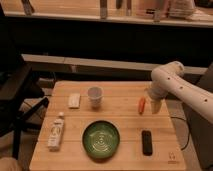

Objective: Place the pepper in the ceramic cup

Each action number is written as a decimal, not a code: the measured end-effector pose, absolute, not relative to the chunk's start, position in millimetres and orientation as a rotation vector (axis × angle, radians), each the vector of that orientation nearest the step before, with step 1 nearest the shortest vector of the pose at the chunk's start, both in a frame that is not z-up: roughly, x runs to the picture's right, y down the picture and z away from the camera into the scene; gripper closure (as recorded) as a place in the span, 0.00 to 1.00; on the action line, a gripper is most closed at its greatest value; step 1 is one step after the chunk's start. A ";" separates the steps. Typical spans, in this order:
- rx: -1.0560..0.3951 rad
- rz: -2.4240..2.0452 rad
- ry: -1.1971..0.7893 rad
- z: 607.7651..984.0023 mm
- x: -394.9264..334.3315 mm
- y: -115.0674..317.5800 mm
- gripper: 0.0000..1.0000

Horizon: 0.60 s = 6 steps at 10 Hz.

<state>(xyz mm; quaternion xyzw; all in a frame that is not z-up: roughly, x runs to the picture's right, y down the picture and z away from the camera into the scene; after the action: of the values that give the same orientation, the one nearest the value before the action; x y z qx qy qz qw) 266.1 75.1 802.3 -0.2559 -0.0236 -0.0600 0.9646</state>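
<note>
The small red-orange pepper (142, 105) lies on the wooden table (120, 155) at the right, near the far half. The white ceramic cup (95, 97) stands upright left of the table's middle, towards the back. My gripper (155, 105) hangs at the end of the white arm, just right of the pepper and well above the table top. The pepper lies below it, at its left.
A wide green ridged bowl (101, 140) sits at the front middle. A black remote-like bar (147, 142) lies at the front right. A small white block (74, 100) lies left of the cup and a white bottle (57, 131) lies at the front left. A dark chair (15, 95) stands left of the table.
</note>
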 end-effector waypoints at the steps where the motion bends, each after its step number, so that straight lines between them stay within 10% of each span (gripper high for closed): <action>1: -0.515 -0.123 -0.049 806.5 269.6 77.0 0.20; 6: -0.517 -0.154 -0.063 830.9 272.2 80.2 0.20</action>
<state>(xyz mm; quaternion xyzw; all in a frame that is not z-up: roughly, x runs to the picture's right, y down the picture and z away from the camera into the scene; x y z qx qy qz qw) 272.2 80.2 830.9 -0.2552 -0.0313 -0.0760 0.9634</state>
